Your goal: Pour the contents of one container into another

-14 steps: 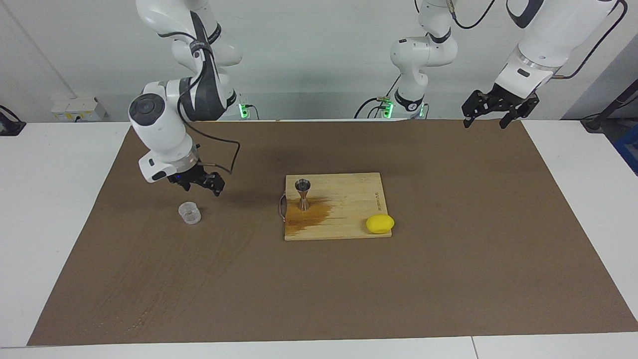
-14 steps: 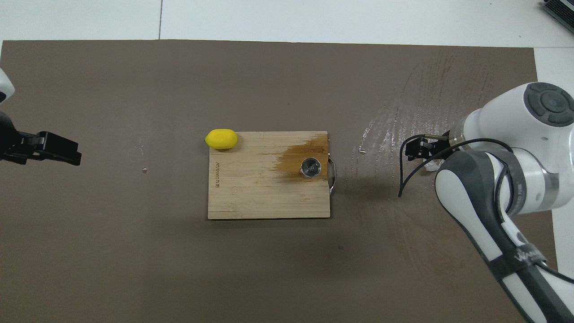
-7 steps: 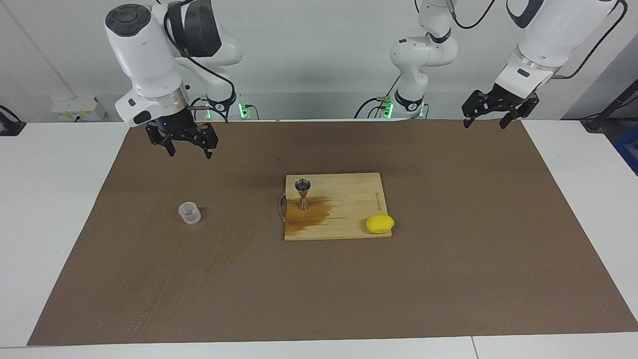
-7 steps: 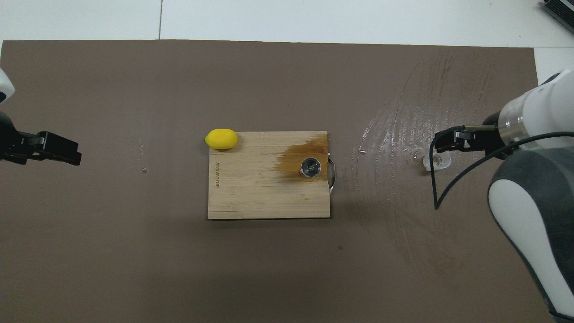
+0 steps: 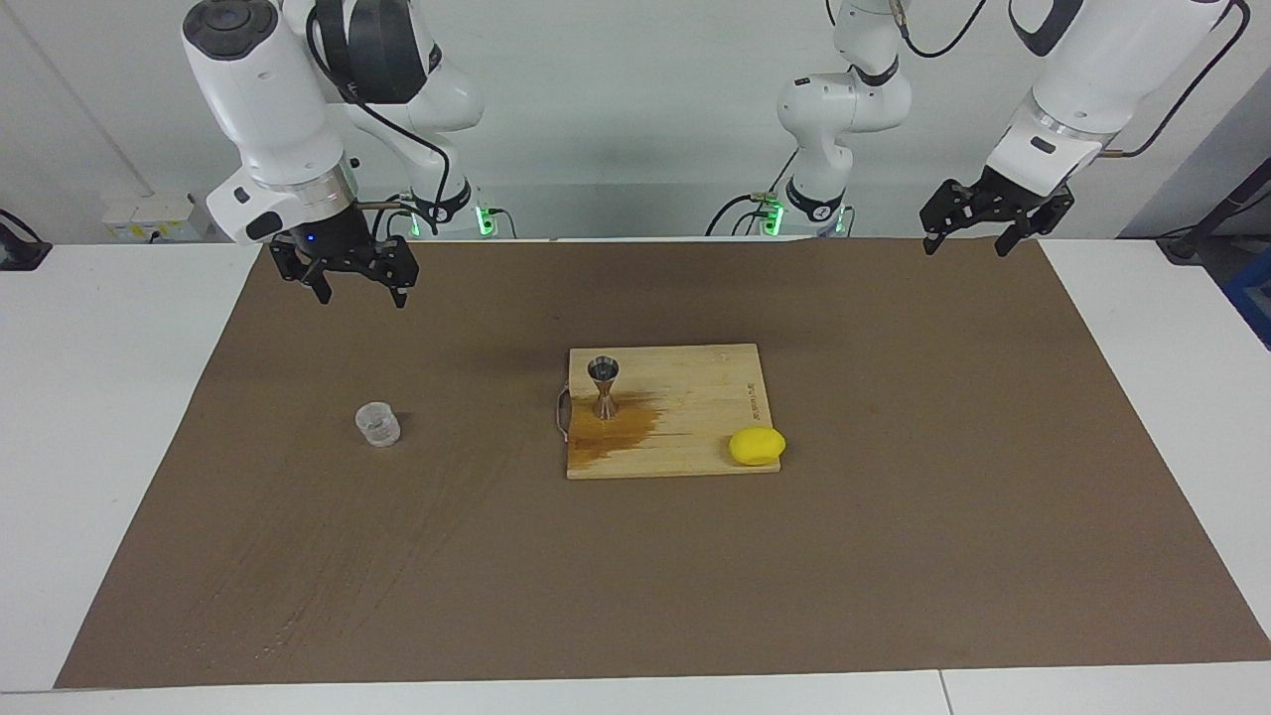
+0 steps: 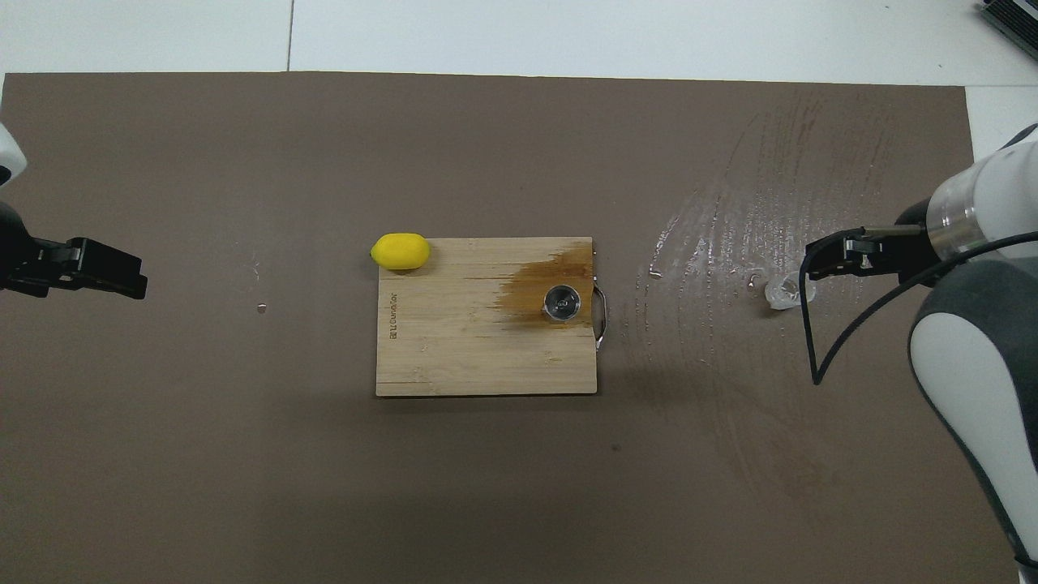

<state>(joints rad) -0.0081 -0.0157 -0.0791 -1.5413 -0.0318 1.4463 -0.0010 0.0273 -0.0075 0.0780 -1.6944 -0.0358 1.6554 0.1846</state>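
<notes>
Fingers on both grippers are standing wide, holding nothing. Right gripper [image 5: 346,281] is hanging in the air over the brown mat [image 5: 894,556], near the cup, at the right arm's end. Left gripper [image 5: 983,230] is waiting over the middle of the mat's left side at the left arm's end.

One clear plastic cup [image 5: 377,424], short, round and ribbed, is sitting upright on the mat, well apart from the board. One steel jigger [image 5: 603,386], shiny and hourglass-shaped, is standing upright on one bamboo cutting board [image 5: 695,382], near its metal handle [image 5: 562,412], on a dark wet stain. One smooth yellow lemon [image 5: 757,446] is lying at the board's corner away from the robots. Printed lettering along the board's edge is too small to read. Glossy wet streaks are marking the mat around the cup.
</notes>
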